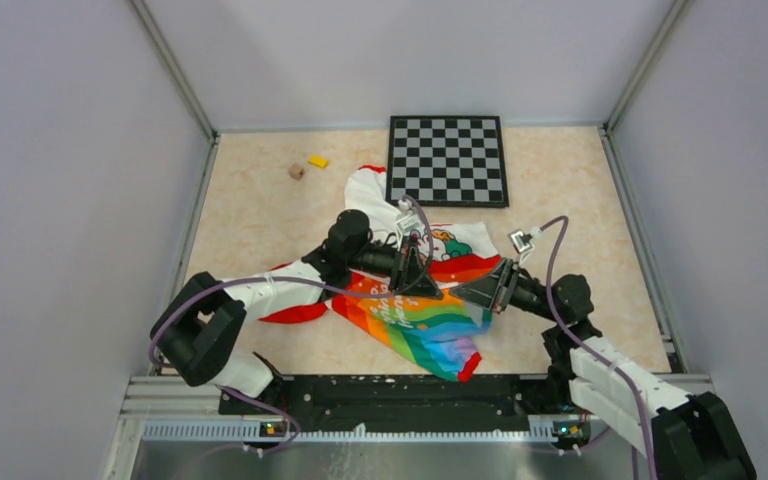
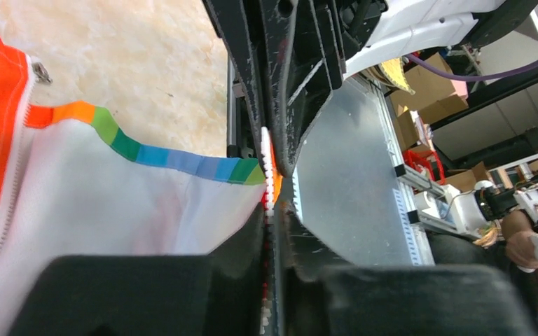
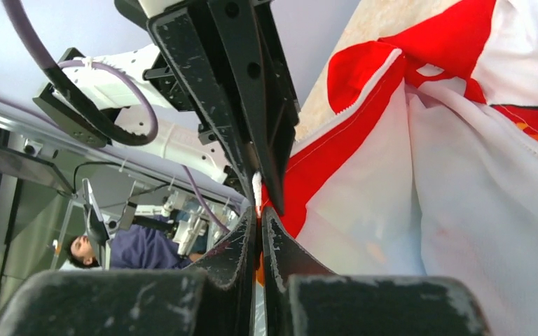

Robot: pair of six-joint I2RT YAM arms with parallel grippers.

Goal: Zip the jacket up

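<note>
The jacket [image 1: 415, 300] lies crumpled in the middle of the table, with a white printed upper, red cuffs and a rainbow lower panel. My left gripper [image 1: 428, 285] is shut on its zipper edge. In the left wrist view the white teeth run between the shut fingers [image 2: 272, 203], beside the white lining and rainbow hem [image 2: 112, 203]. My right gripper [image 1: 465, 292] is shut on the same edge, tip to tip with the left one. In the right wrist view its fingers [image 3: 259, 210] pinch the zipper tape next to red and white fabric [image 3: 462, 210]. A small metal piece [image 2: 40, 71] sits on the zipper at the top left.
A black-and-grey checkerboard [image 1: 447, 160] lies behind the jacket, touching its far sleeve. A yellow block [image 1: 318, 161] and a small brown cube [image 1: 296, 171] lie at the back left. Enclosure walls stand on three sides. A metal rail [image 1: 360, 392] runs along the near edge.
</note>
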